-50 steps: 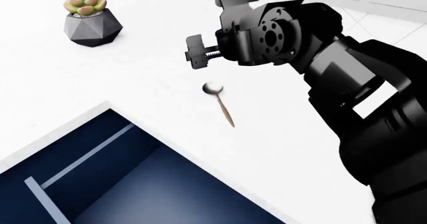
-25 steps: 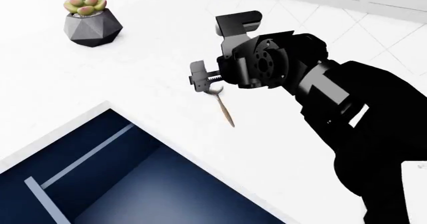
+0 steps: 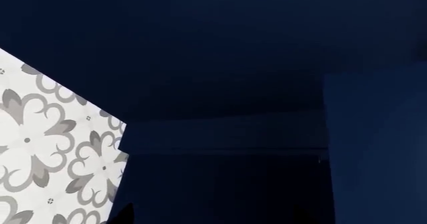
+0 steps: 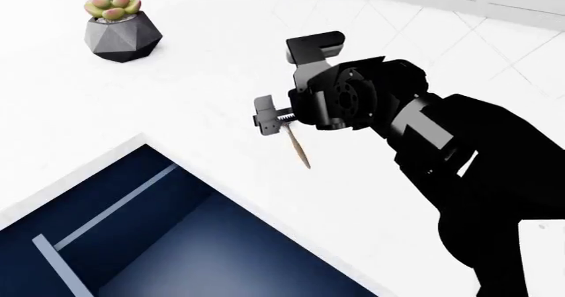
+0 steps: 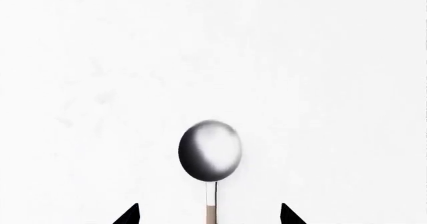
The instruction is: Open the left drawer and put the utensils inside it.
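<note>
The spoon (image 4: 300,150) lies on the white counter, its reddish-brown handle pointing toward me. Its shiny bowl (image 5: 209,156) is hidden under the gripper in the head view but plain in the right wrist view. My right gripper (image 4: 269,120) hangs low over the bowl end. It is open, and its dark fingertips (image 5: 130,215) stand either side of the thin handle without touching it. The left drawer (image 4: 221,244) is pulled out at the lower left, navy inside with pale divider strips (image 4: 115,211). The left wrist view shows two dark tips (image 3: 123,215) against navy.
A succulent in a grey faceted pot (image 4: 122,22) stands at the counter's far left. The left wrist camera faces navy cabinet fronts (image 3: 233,59) and patterned floor tiles (image 3: 47,149). White counter (image 4: 132,98) lies between pot, drawer and spoon.
My right gripper has come down and slightly nearer, from above and beyond the spoon to right over its bowl, which it now hides in the head view. The spoon has not moved.
</note>
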{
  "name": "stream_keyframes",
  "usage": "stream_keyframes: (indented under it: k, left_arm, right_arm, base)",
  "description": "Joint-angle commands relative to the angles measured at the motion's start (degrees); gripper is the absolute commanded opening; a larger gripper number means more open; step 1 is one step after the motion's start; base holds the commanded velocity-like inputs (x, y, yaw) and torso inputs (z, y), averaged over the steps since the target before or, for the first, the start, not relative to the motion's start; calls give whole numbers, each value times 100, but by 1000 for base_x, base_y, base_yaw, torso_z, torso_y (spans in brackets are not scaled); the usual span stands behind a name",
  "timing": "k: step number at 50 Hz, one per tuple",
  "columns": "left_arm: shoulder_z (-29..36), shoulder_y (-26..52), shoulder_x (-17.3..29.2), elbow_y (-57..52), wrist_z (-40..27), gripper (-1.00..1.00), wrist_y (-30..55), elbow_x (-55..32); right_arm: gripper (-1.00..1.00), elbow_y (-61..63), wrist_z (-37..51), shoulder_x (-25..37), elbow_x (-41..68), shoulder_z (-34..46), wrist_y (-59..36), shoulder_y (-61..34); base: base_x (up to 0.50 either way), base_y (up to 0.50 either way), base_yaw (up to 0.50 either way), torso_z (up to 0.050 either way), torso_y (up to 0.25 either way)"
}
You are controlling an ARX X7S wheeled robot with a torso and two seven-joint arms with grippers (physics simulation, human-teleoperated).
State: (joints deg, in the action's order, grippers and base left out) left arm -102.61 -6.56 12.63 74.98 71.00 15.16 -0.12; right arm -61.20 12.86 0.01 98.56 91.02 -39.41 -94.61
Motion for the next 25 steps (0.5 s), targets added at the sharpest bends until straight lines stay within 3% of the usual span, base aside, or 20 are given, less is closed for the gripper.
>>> stream_keyframes:
  k: [1,7,22,25]
  left_arm:
    - [14,9,-30,0,-22,100,-174,21]
    - [10,0,-21,0,-14,100,-102,6]
    - [-15,-3,-14,0,-35,100,-80,8]
    - [-6,5,-23,0,-62,100,-130,15]
  right_arm:
    - [100,-29,32,0,-15,0,13,50]
    - [100,-41,37,0,-25,6,24,87]
    - [100,-36,4,0,-42,3,11,129]
    - [100,-31,-2,0,-40,1,-6,128]
  base:
    - [0,0,0,0,-250]
    - [0,0,0,0,-234]
    - [0,0,0,0,0]
    - [0,0,0,0,-201]
